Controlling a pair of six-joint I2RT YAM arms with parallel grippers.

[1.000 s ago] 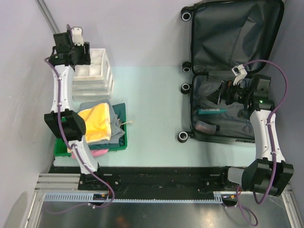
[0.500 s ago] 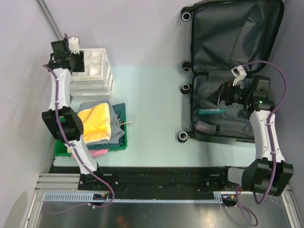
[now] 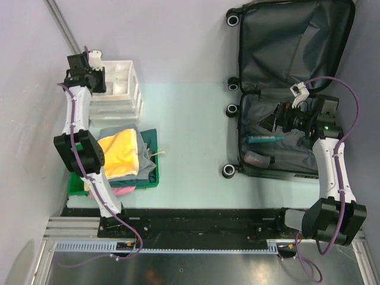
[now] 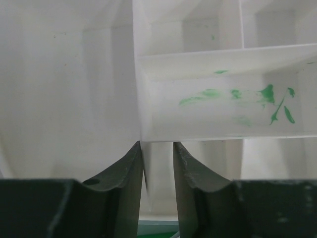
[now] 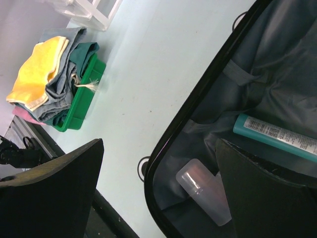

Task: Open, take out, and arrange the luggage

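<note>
Over the last second the left gripper [image 4: 157,148] has shifted from above the white drawer box [image 3: 126,89] to its left edge, and its fingers have drawn in from fairly wide to a narrow gap. From the wrist we see a wall of the box standing right in that gap, just ahead of the fingertips. We cannot tell whether the pads already pinch it. We judge that this arm is taking hold of the box to steady or shift it as a place for arranging things, so the unpacking itself has not advanced. The right gripper [image 5: 159,144] has not moved in that time. Its fingers are spread as wide as they go and hold nothing. The suitcase [image 3: 297,35] lies open and flat directly beneath them, its lid beyond them. A teal tube [image 5: 277,134] lies just beyond the right finger's tip, and a clear bottle [image 5: 205,191] lies between and below the two fingers. The left arm stretches far forward with its wrist turned toward the box. The right arm rises from its base and bends left over the near half of the suitcase. A green tray [image 5: 81,96] of folded clothes [image 3: 119,151] sits well off to the left finger's side.
</note>
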